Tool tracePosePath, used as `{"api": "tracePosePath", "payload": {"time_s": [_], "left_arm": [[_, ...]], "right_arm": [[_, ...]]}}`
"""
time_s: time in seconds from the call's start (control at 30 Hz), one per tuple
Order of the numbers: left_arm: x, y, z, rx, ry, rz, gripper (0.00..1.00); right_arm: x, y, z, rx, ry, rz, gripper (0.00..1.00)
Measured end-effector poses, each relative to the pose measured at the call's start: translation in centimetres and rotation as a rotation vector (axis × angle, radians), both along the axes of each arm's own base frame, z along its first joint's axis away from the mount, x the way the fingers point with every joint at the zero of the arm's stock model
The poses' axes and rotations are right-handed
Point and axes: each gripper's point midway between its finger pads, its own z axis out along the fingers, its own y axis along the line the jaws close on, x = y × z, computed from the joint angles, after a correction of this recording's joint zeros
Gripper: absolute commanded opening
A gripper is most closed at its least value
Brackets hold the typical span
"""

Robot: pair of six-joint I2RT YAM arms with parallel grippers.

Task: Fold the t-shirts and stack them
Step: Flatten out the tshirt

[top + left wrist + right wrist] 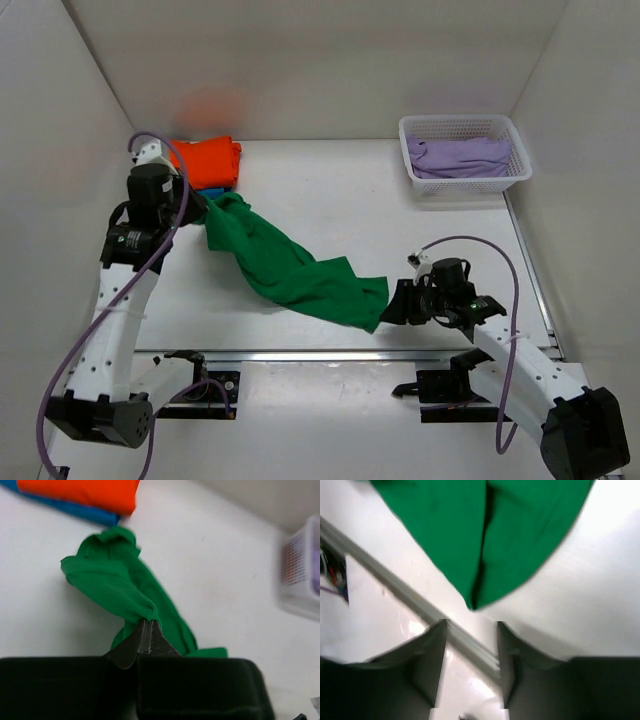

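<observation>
Top external view shows the table [400, 220] carrying the green t-shirt [285, 265], stretched diagonally from far left toward near centre. At far left the orange t-shirt [205, 160] lies folded atop the blue t-shirt [212, 190]. The left claw [146, 630] is clamped on the green t-shirt's far end. The right claw [471, 627] gapes, its 2 fingers empty, just short of the near corner.

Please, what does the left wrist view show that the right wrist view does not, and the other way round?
Only the left wrist view: the left tool shut on a bunch of the green t-shirt, the orange t-shirt lying on the blue t-shirt, and a white basket at the right edge. Only the right wrist view: the right tool, open and holding nothing, and a metal rail. Both: the green t-shirt on the white table.
</observation>
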Motion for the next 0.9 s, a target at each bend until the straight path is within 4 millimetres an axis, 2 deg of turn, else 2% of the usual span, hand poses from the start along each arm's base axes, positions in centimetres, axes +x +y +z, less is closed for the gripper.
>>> {"api": "tracePosePath", "payload": {"time_s": [0.07, 0.13, 0.17, 0.27, 0.33, 0.4, 0.53, 0.6, 0.73, 0.8, 0.9], "left_arm": [[0.1, -0.1, -3.8, 0.011, 0.109, -0.006, 0.00], [-0.3, -0.1, -6.3, 0.021, 0.190, -0.011, 0.00], [-0.5, 0.0, -7.0, 0.025, 0.211, -0.013, 0.00], [-1.0, 0.2, -7.2, 0.031, 0.214, -0.014, 0.00], [-1.4, 0.2, -7.2, 0.030, 0.202, -0.016, 0.00], [-1.8, 0.1, -7.6, 0.026, 0.195, -0.023, 0.00], [-2.2, -0.3, -9.4, 0.015, 0.223, -0.044, 0.00], [-2.3, -0.5, -10.3, 0.012, 0.244, -0.056, 0.00], [-2.3, -0.8, -11.2, 0.010, 0.260, -0.069, 0.00], [-2.2, -0.8, -11.2, 0.011, 0.258, -0.074, 0.00], [-1.9, -0.9, -11.2, 0.011, 0.252, -0.081, 0.00]], "right_arm": [[-1.4, 0.2, -0.7, -0.019, 0.056, 0.016, 0.49], [-1.1, 0.0, -0.5, -0.012, 0.058, -0.003, 0.49], [-0.5, -0.5, -0.3, -0.009, 0.052, -0.035, 0.49], [2.3, -1.6, 1.0, 0.016, 0.034, -0.118, 0.46], [4.4, -1.4, 2.1, 0.018, 0.014, -0.119, 0.47], [6.3, -0.3, 2.8, 0.012, 0.000, -0.076, 0.47], [11.5, 2.5, 3.8, 0.014, -0.037, -0.007, 0.49], [14.0, 3.6, 3.3, 0.011, -0.042, 0.015, 0.49], [17.1, 5.0, 1.5, 0.001, -0.015, 0.041, 0.49], [17.5, 5.5, 0.2, -0.005, 0.008, 0.057, 0.48], [16.9, 6.7, -1.3, -0.002, 0.046, 0.098, 0.49]]}}
